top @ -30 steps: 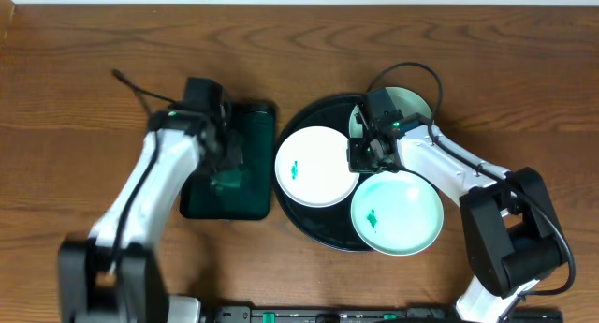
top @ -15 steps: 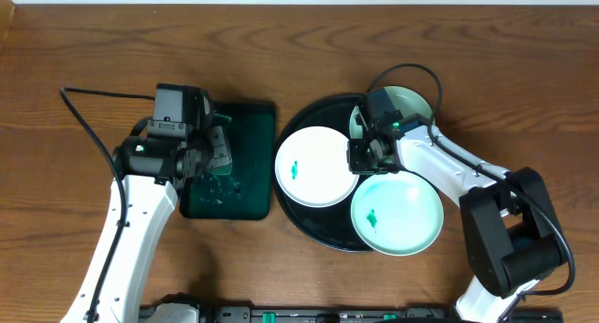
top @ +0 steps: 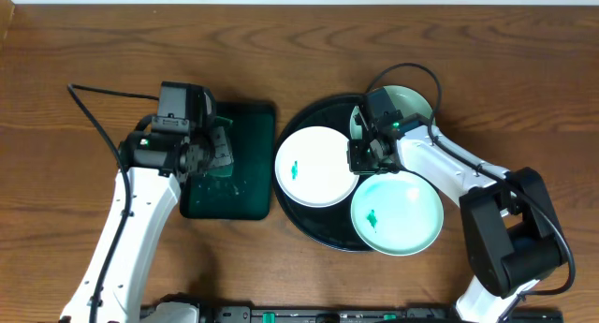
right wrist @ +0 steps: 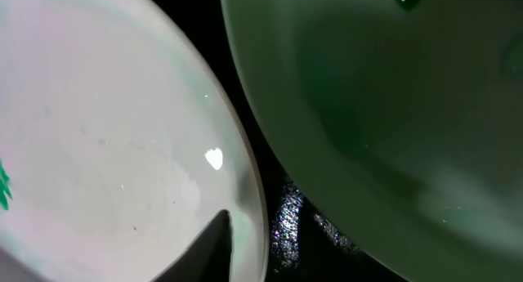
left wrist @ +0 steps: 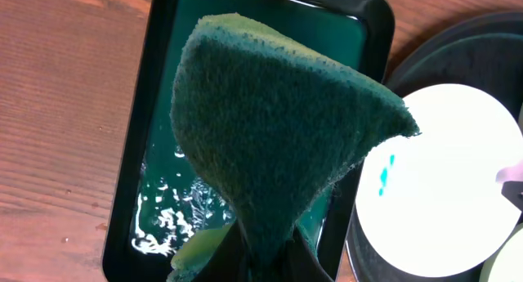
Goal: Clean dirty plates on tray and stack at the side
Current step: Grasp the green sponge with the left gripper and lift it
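Left claw (left wrist: 260, 253) pinches sponge (left wrist: 278, 127); right claw (top: 365, 154) at rim of white plate (top: 316, 167) on tray (top: 309, 220), opening unclear

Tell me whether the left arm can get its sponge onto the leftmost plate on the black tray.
Probably yes: the left gripper holds the sponge near the leftmost plate, whose top lies bare; the right gripper sits only at its far edge.

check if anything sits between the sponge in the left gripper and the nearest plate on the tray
Nothing visible does. The left gripper holds the green sponge above the small green tray; the nearest plate lies beyond on the black tray, with only low tray rims between. The right gripper is at its far edge.
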Robot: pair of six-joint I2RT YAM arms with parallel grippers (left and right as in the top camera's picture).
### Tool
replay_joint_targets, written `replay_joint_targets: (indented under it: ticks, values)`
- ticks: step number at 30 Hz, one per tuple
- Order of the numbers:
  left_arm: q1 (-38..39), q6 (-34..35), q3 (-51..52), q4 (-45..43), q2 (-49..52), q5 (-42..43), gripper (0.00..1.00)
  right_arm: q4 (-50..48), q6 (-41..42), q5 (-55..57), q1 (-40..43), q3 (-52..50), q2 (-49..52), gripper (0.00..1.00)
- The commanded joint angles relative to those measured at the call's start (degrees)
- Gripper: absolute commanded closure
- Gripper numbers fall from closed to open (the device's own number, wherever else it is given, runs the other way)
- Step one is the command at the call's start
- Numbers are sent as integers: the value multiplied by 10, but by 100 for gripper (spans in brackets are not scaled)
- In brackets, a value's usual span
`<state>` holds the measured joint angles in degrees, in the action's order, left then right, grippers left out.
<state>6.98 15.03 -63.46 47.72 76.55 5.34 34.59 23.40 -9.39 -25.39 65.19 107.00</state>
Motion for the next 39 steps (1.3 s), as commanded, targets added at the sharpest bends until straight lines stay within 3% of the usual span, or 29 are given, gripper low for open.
replay_joint_targets:
  ticks: [1,6,18,39]
  values:
    - [0,-1,-5,0,9,-11,93,-2,-3,1,-5,-2,0,85]
    - [0,-1,-5,0,10,-11,93,-4,-3,1,-5,-2,0,98]
    - [0,-1,-5,2,10,-11,93,2,70,1,-5,-2,-2,99]
    - [0,-1,13,-5,10,-11,93,21,70,33,-5,0,-46,99]
